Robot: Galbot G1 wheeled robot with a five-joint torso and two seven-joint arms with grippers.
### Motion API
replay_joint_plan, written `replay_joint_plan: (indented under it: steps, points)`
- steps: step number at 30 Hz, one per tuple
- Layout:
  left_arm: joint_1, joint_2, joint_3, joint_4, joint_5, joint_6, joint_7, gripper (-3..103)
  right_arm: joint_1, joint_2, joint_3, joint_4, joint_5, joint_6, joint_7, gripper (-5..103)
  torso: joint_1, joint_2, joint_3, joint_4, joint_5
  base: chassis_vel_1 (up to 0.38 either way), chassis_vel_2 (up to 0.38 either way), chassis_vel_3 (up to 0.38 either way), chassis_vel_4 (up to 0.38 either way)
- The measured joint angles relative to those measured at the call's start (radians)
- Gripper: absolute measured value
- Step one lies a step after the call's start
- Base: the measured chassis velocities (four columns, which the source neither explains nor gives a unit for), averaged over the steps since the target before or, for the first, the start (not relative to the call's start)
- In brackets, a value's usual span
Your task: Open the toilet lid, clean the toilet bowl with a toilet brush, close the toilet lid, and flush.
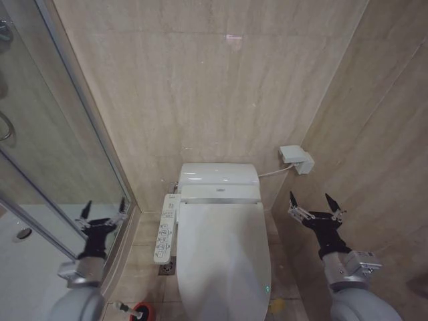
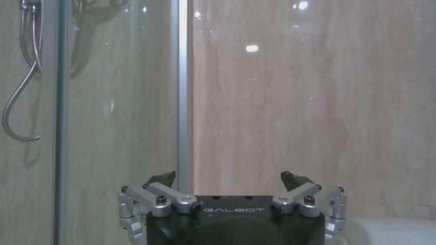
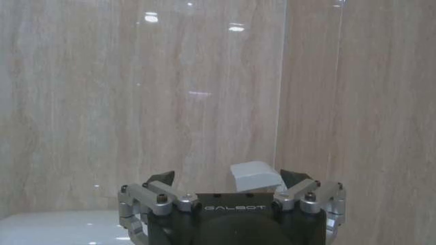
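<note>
Writing: "GALBOT" reads in pale letters on the black body of each gripper in both wrist views; the control panel's (image 1: 165, 229) button marks are too small to read.
Toilet lid: the toilet lid (image 1: 224, 264) lies shut, a large glossy white oval that narrows toward the robot, with a small green light near its right front edge.
Tank unit: a rounded white housing (image 1: 219, 176) sits behind the lid against the wall, with a grey strip along its front.
Control panel: a slim white rectangle with rows of buttons, fixed along the lid's left side.
Toilet brush: the toilet brush (image 1: 124, 307) stands in a small round red holder cup (image 1: 142, 312) on the floor, left of the toilet at the lower edge of the head view.
Left gripper: the left gripper (image 1: 103, 211) hangs in the air left of the toilet, beside the glass shower screen (image 1: 47, 167), fingers spread wide and empty.
Right gripper: the right gripper (image 1: 317, 206) hangs right of the toilet near the side wall, fingers spread wide and empty.
Wall box: a small white box (image 1: 296, 159) is mounted at the corner, with a white cord running to the tank unit.
Walls: smooth beige stone-look tiles (image 1: 221, 87) with faint streaks and ceiling-light reflections.
Shower: a metal hose (image 2: 20, 97) loops behind the glass, framed by a silver upright.
</note>
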Motion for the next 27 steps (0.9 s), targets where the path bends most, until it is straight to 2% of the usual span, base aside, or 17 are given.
replay_joint_plan:
  steps: [2,3,6,7,11,12,16,17,20,27]
  points:
    - [-0.046,0.060,0.004,0.049,-0.036,-0.007,0.009,100,0.000,0.000,0.000,0.000,0.000,0.000,0.000,100,0.000,0.000,0.000,0.0000,0.0000,0.000,0.000,0.000,0.000]
    - [-0.046,0.060,0.004,0.049,-0.036,-0.007,0.009,100,0.000,0.000,0.000,0.000,0.000,0.000,0.000,100,0.000,0.000,0.000,0.0000,0.0000,0.000,0.000,0.000,0.000]
    - [-0.098,0.129,0.030,0.096,-0.066,-0.014,0.042,100,0.000,0.000,0.000,0.000,0.000,0.000,0.000,100,0.000,0.000,0.000,-0.0005,-0.0002,0.000,0.000,0.000,0.000]
    - [-0.098,0.129,0.030,0.096,-0.066,-0.014,0.042,100,0.000,0.000,0.000,0.000,0.000,0.000,0.000,100,0.000,0.000,0.000,-0.0005,-0.0002,0.000,0.000,0.000,0.000]
    - [-0.171,0.207,0.085,0.170,-0.143,-0.037,0.121,100,0.000,0.000,0.000,0.000,0.000,0.000,0.000,100,0.000,0.000,0.000,-0.0003,-0.0001,0.000,0.000,0.000,0.000]
    - [-0.171,0.207,0.085,0.170,-0.143,-0.037,0.121,100,0.000,0.000,0.000,0.000,0.000,0.000,0.000,100,0.000,0.000,0.000,-0.0003,-0.0001,0.000,0.000,0.000,0.000]
    - [-0.268,0.258,0.128,0.299,-0.169,-0.089,0.199,100,0.000,0.000,0.000,0.000,0.000,0.000,0.000,100,0.000,0.000,0.000,-0.0003,-0.0001,0.000,0.000,0.000,0.000]
    - [-0.268,0.258,0.128,0.299,-0.169,-0.089,0.199,100,0.000,0.000,0.000,0.000,0.000,0.000,0.000,100,0.000,0.000,0.000,-0.0003,-0.0001,0.000,0.000,0.000,0.000]
    - [-0.363,0.286,0.183,0.387,-0.193,-0.124,0.241,97,0.000,0.000,0.000,0.000,0.000,0.000,0.000,100,0.000,0.000,0.000,-0.0001,0.0001,0.000,0.000,0.000,0.000]
    - [-0.513,0.277,0.291,0.489,-0.202,-0.162,0.262,97,0.000,0.000,0.000,0.000,0.000,0.000,0.000,100,0.000,0.000,0.000,-0.0005,0.0004,0.000,0.000,0.000,0.000]
